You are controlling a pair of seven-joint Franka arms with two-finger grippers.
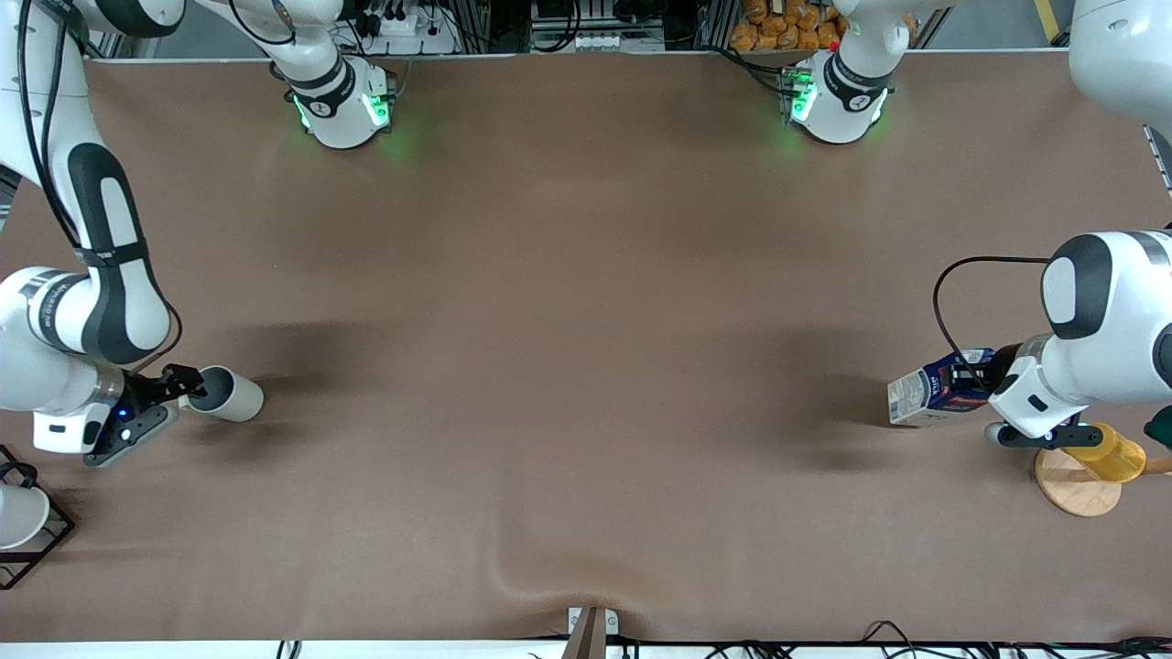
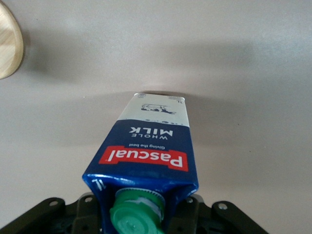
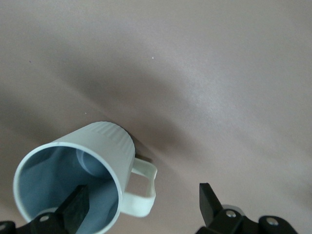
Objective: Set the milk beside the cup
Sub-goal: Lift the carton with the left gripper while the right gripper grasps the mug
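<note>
milk, at the right edge of the front frame, is pinched near its cap by the left tool, so carry it level toward the cup at frame left, where the right tool straddles the rim, spread.

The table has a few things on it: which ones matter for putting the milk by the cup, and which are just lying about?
Part of the job:
- milk, held by the left gripper
- cup, with the right gripper at its rim

Just lying about:
- yellow cup on a wooden mug stand
- white cup in a black wire frame
</note>
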